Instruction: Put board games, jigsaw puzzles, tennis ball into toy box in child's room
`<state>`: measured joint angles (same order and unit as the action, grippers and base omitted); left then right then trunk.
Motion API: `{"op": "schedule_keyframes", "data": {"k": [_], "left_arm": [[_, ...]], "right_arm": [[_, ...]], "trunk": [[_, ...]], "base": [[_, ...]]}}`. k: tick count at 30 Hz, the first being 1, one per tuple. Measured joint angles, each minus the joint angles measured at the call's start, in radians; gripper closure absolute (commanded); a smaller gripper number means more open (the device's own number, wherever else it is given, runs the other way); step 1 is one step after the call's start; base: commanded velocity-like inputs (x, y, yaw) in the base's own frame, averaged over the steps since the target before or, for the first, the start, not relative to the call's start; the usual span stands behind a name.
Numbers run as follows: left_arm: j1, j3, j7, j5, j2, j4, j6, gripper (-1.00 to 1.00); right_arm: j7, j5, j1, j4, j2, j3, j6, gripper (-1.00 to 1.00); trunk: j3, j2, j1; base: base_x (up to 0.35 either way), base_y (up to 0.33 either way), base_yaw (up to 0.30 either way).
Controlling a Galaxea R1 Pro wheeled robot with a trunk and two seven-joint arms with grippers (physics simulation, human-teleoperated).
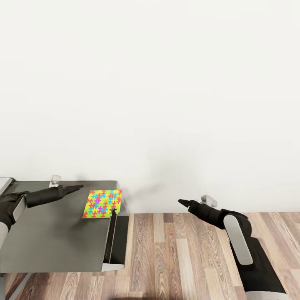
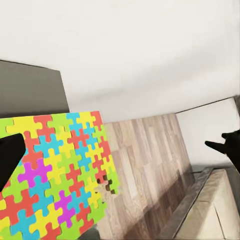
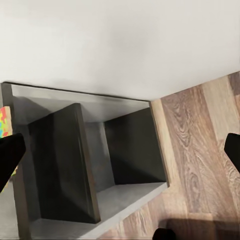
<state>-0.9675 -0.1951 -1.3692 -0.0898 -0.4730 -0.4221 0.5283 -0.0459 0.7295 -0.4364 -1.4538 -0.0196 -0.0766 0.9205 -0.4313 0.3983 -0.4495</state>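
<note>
One thin square jigsaw puzzle (image 1: 103, 203) in yellow, pink, blue and green lies flat at the right edge of the dark grey bench (image 1: 50, 233), lower left of the head view, not yet boxed. Left end effector (image 1: 78, 188) hovers just beside it, wide open, empty. Right end effector (image 1: 181, 202) hangs over the wood-plank floor (image 1: 175, 258); grip state cannot be told. Most of the task seems left.
</note>
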Motion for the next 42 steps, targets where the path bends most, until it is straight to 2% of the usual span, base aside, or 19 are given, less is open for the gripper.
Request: {"op": "schedule_keyframes", "data": {"k": [3,6,8,13,14,17,21,26,33,42], "left_arm": [[0.000,0.001,-0.053,0.000,-0.001,0.000,0.001,-1.00],[0.000,0.001,-0.094,0.001,-0.001,0.000,0.002,-1.00],[0.000,0.001,-0.122,0.001,-0.001,0.000,0.002,-1.00],[0.001,0.001,-0.186,0.001,-0.001,0.003,0.003,-1.00],[0.001,0.001,-0.193,0.001,-0.001,0.004,0.003,-1.00],[0.005,-0.001,-0.198,-0.001,-0.001,0.007,0.005,-1.00],[0.007,-0.002,-0.198,-0.002,-0.001,0.007,0.021,-1.00],[0.008,-0.002,-0.198,-0.003,-0.001,0.006,0.031,-1.00],[0.008,-0.002,-0.198,-0.004,0.000,0.006,0.039,-1.00],[0.008,-0.002,-0.198,-0.005,0.000,0.003,0.039,-1.00]], "right_arm": [[0.004,0.008,0.001,0.071,0.004,0.042,-0.019,-1.00],[0.026,0.015,0.001,0.109,0.007,0.057,-0.026,-1.00],[0.055,0.020,0.001,0.133,0.018,0.062,-0.029,-1.00],[0.140,0.026,-0.006,0.220,0.068,0.065,-0.032,-1.00],[0.147,0.025,-0.007,0.228,0.071,0.065,-0.032,-1.00],[0.165,0.024,-0.009,0.247,0.079,0.065,-0.033,-1.00],[0.173,0.024,-0.009,0.251,0.076,0.060,-0.034,-1.00],[0.175,0.024,-0.009,0.251,0.081,0.059,-0.040,-1.00],[0.177,0.024,-0.009,0.251,0.082,0.059,-0.087,-1.00],[0.178,0.024,-0.009,0.254,0.083,0.062,-0.095,-1.00]], "trunk": [[0.000,0.000,0.000],[0.000,0.000,0.000],[0.000,0.000,0.000],[0.000,0.000,0.000],[0.000,0.000,0.000],[0.000,0.000,0.000],[0.000,0.000,0.000],[0.000,0.000,0.000],[0.000,0.000,0.000],[0.000,0.000,0.000]], "base": [[0.000,0.000,0.000],[0.000,0.000,0.000],[0.000,0.000,0.000],[0.000,0.000,0.000],[0.000,0.000,0.000],[0.000,0.000,0.000],[0.000,0.041,0.000],[0.000,0.134,0.000],[0.000,0.031,0.000],[0.000,0.002,0.000]]}}
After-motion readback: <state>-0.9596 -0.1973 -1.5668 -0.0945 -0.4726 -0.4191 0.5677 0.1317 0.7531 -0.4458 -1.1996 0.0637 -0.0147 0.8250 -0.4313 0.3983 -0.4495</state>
